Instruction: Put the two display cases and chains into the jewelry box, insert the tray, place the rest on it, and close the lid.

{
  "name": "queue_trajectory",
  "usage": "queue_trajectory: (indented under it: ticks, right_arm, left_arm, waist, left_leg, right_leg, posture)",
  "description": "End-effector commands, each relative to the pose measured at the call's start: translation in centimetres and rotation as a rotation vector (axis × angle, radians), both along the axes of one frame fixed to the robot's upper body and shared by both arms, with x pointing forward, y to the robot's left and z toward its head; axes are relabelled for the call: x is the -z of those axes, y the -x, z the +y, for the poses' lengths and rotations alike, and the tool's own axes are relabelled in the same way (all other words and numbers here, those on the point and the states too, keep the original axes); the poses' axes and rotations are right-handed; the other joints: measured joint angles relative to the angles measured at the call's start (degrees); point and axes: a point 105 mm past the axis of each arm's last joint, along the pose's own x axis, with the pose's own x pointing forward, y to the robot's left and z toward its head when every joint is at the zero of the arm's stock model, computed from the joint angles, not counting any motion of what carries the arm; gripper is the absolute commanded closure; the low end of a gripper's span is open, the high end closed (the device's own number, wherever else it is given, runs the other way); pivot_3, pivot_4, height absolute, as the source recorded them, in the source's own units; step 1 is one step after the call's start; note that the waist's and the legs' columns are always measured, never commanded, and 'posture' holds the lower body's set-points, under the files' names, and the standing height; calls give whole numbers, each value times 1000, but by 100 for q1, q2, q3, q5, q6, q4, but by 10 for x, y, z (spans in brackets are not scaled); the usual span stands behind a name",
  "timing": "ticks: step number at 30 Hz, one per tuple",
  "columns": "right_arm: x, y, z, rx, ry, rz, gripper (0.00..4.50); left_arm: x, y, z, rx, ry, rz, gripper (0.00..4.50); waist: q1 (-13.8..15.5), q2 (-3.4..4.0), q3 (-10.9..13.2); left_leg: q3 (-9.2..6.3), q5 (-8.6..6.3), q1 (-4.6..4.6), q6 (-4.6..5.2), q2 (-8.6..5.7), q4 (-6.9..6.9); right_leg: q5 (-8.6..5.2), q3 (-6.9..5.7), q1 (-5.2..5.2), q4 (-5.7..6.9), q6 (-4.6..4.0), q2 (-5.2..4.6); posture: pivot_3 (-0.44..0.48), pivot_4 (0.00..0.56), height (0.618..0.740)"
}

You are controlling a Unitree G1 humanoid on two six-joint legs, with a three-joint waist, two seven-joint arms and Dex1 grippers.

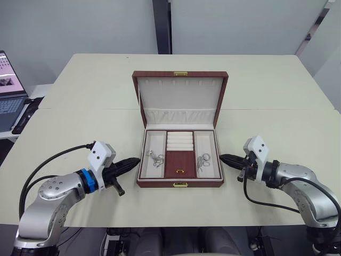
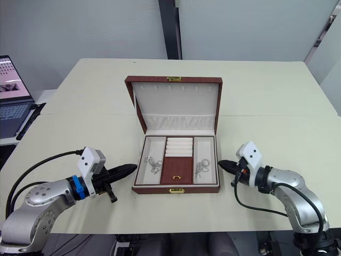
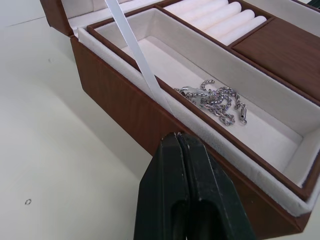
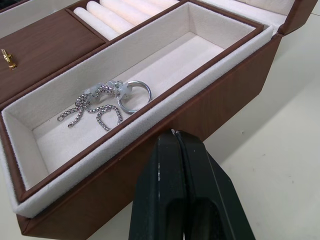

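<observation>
The brown jewelry box [image 1: 180, 184] stands open at the table's middle, its lid [image 1: 180, 98] upright at the back. A cream-lined tray [image 1: 208, 146] sits inside. One silver chain [image 1: 155, 158] lies in the tray's left compartment, and another chain [image 4: 97, 105] with a ring [image 4: 135, 96] lies in the right one. Ring rolls [image 1: 179, 140] and a brown panel with a gold knob [image 1: 180, 171] fill the centre. My left gripper [image 1: 133, 161] is shut and empty, its tip close to the box's left wall. My right gripper [image 1: 224, 158] is shut and empty beside the right wall. The display cases are out of view.
A laptop [image 1: 8, 96] sits on a side table at the far left. A white ribbon [image 3: 135, 50] runs from the lid down to the box's left edge. A gold clasp [image 1: 180, 184] is on the box's front wall. The cream table [image 1: 277, 106] extends around the box.
</observation>
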Motion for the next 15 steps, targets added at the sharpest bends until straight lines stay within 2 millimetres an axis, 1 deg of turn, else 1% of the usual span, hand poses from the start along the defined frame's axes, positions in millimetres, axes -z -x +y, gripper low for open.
queue_trajectory:
  ticks: [1, 3, 5, 7, 9, 10, 12, 13, 15]
  right_arm:
    - [-13, 14, 28, -135, -72, -33, 4481]
    - [-15, 12, 24, -124, -73, -34, 4481]
    - [-16, 9, 20, -104, -77, -39, 4481]
    - [-18, 6, 16, -86, -87, -42, 4481]
    - [-21, -4, -2, -48, -70, -59, 4481]
    - [-24, -10, -10, -31, -63, -74, 4481]
    - [-30, -20, -21, -16, -63, -97, 4481]
    - [-36, -28, -26, -10, -66, -116, 4481]
    - [-44, -39, -32, -9, -70, -143, 4481]
  left_arm:
    - [15, 13, -20, 118, 45, 49, 4500]
    - [15, 12, -13, 98, 60, 26, 4500]
    - [10, 9, -6, 65, 74, -54, 4500]
    - [9, 12, 0, 57, 66, -96, 4500]
    - [6, 25, 10, 59, 49, -133, 4500]
    - [1, 31, 13, 61, 52, -163, 4500]
    - [-7, 41, 16, 61, 64, -208, 4500]
    - [-14, 47, 18, 52, 80, -238, 4500]
    - [-22, 57, 20, 41, 100, -274, 4500]
  waist:
    - [-3, 0, 0]
    - [-8, 0, 0]
    - [-10, 0, 0]
    - [-12, -1, 1]
    - [-32, -3, 2]
    - [-40, -3, 2]
    - [-21, -2, 3]
    - [-21, -5, 4]
    - [-4, -5, 4]
  left_leg:
    - [0, 0, 0, 0, 0, 0]
    - [1, 0, 0, 0, 1, 0]
    - [2, 0, -1, 0, 2, 0]
    - [3, 0, -3, 0, 3, 0]
    - [2, 0, -5, 0, 4, 0]
    - [5, 0, -6, 0, 5, -1]
    - [10, 0, -5, 0, 0, -1]
    - [10, 0, -5, 0, -1, 1]
    - [7, 0, -2, 0, -1, 3]
  right_leg:
    - [0, 0, -1, 1, 0, 0]
    - [0, 0, -2, 0, 0, 1]
    - [0, 0, -4, 1, 0, 2]
    - [0, 1, -6, 2, 0, 2]
    - [0, 2, -8, 2, 0, 2]
    - [0, 3, -9, 0, 0, 2]
    - [0, 3, -7, -2, 0, -4]
    - [0, 3, -6, -1, 0, -6]
    - [2, 2, 1, 0, -2, -7]
  posture:
    - [0, 150, 740]
    - [0, 150, 740]
    - [0, 150, 740]
    - [0, 150, 740]
    - [0, 150, 740]
    - [0, 150, 740]
    - [0, 150, 740]
    - [0, 150, 740]
    - [0, 150, 740]
